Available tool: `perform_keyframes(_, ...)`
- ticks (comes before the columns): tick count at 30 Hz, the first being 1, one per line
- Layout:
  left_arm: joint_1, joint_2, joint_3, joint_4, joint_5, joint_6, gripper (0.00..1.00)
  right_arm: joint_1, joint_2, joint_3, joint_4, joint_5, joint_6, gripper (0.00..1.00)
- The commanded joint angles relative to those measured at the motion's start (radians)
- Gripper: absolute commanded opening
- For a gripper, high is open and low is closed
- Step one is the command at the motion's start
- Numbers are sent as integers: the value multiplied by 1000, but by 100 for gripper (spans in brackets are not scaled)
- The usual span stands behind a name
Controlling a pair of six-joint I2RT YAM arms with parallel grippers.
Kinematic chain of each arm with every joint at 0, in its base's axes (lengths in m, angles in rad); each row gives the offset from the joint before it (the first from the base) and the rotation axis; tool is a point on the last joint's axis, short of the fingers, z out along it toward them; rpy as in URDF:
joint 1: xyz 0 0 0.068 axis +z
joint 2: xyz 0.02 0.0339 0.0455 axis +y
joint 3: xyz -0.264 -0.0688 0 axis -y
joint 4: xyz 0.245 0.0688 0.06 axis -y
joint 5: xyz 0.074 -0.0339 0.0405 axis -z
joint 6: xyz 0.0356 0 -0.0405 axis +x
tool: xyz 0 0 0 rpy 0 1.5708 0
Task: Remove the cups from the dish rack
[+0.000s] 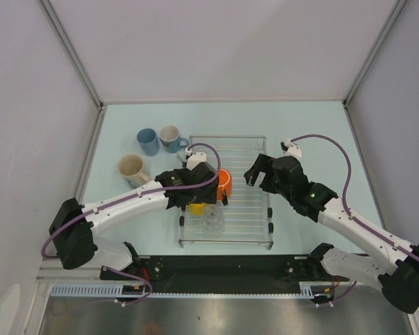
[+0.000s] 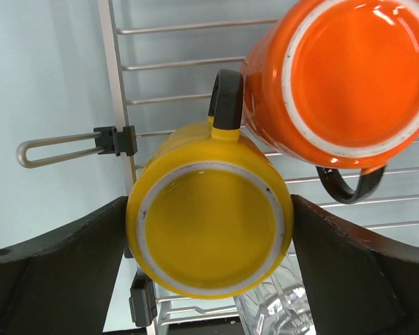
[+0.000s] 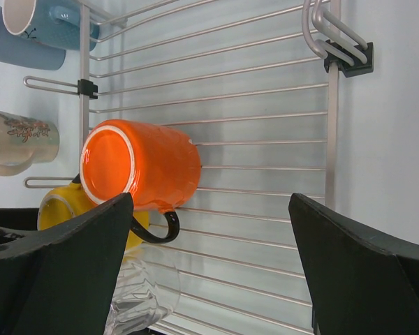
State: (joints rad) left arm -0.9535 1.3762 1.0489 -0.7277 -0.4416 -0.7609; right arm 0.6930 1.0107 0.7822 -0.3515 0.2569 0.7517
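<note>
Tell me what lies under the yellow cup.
The yellow cup turns its base to the left wrist camera. Bars of the dish rack run out from beneath it; a clear glass peeks past its lower edge. Whatever lies directly below, and its inside, the cup itself covers.

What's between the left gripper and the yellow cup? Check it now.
Nothing visible. The left gripper has its fingers flanking the yellow cup on both sides. The orange mug sits close beside its handle, outside the fingers.
</note>
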Motion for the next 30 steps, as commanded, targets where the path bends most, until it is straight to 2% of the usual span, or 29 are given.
perform_keyframes(1, -8, 24, -18, 37, 33, -21, 97, 7, -3, -6, 11, 21, 8, 100)
perform_keyframes(8, -8, 40, -35, 53, 47, -26, 96, 8, -3, -12, 9, 19, 9, 100)
perform_keyframes(17, -8, 73, -64, 99, 73, -18, 84, 7, -4, -18, 11, 22, 9, 100)
perform_keyframes(19, -8, 77, -67, 100, 78, -21, 66, 7, -9, -20, 9, 24, 6, 100)
perform_keyframes(20, -8, 75, -69, 108, 80, -21, 49, 7, -11, -20, 8, 25, 6, 100)
perform_keyframes(21, -8, 70, -72, 109, 75, -20, 22, 7, -12, -20, 8, 25, 6, 100)
perform_keyframes(23, -8, 64, -73, 109, 70, -11, 0, 7, -12, -20, 9, 24, 3, 100)
perform_keyframes(30, -8, 20, -26, 85, 54, 72, 0, 7, -9, 6, 6, 16, -26, 100)
